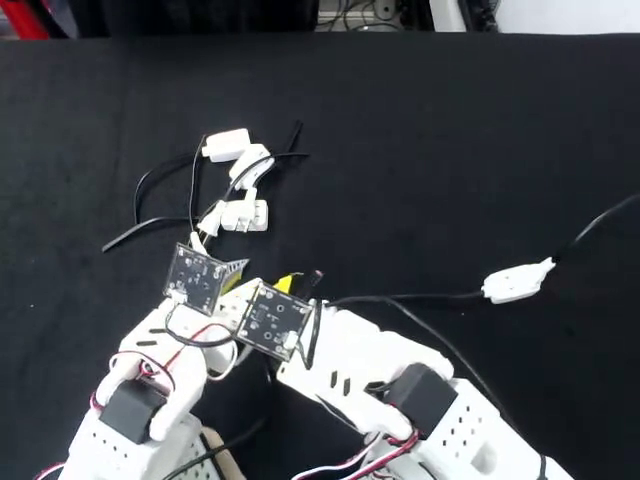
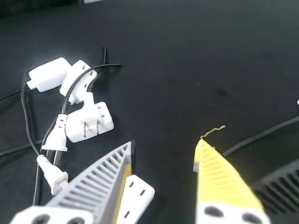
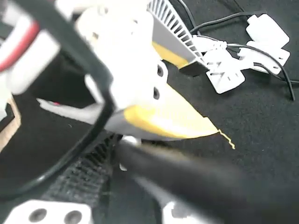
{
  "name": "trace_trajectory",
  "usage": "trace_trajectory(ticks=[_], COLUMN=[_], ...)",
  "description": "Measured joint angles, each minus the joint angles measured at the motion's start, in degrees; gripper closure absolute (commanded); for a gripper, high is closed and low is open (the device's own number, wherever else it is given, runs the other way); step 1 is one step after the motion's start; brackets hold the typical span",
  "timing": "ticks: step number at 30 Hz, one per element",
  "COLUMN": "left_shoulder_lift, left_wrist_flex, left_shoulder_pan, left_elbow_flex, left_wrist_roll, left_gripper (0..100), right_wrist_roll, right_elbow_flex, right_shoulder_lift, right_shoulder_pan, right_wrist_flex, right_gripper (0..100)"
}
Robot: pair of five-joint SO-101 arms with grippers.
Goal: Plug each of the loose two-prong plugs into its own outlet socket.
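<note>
A cluster of white plugs and sockets (image 1: pixel 238 185) lies at the table's middle left, tangled in thin black cables. In the left wrist view I see a white block with two prongs up (image 2: pixel 89 122), two small corded plugs (image 2: pixel 55 140) beside it, and a slotted white socket (image 2: pixel 136 196) against the grey finger (image 2: pixel 105 175). My left gripper (image 2: pixel 163 144) is open over bare cloth just short of the cluster. The right arm (image 1: pixel 350 355) sits close beside it. A black cable (image 3: pixel 196 179) crosses in front of my right gripper (image 3: pixel 140 200).
Another white connector (image 1: pixel 517 282) lies at the right, its black cable (image 1: pixel 420 297) running back toward the right arm. Black cloth (image 1: pixel 430 140) covers the whole table, with free room at the back and right. The two arms are crowded together at the front.
</note>
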State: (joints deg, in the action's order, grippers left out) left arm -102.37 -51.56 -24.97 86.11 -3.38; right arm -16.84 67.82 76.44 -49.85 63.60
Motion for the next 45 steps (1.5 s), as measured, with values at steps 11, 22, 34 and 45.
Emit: trace_trajectory(ticks=[11,22,34,45], left_shoulder_lift=[0.4,-1.8,-1.8,-1.8], left_wrist_flex=[-2.5,-8.4,-5.3,-4.0], left_shoulder_pan=[5.5,24.0,27.3,20.2], left_elbow_flex=[0.1,1.9,3.7,5.0], left_wrist_roll=[0.0,0.1,0.1,0.1], left_gripper=[78,78,78,78], right_wrist_roll=[0.3,6.0,15.9,33.8], right_elbow_flex=[-0.1,-3.6,-5.7,-5.7], right_shoulder_lift=[0.0,0.0,0.0,0.0], right_shoulder_pan=[0.2,10.0,10.5,10.5], right_wrist_flex=[0.0,-0.2,-7.4,-11.7], right_gripper=[98.7,98.7,98.7,98.6])
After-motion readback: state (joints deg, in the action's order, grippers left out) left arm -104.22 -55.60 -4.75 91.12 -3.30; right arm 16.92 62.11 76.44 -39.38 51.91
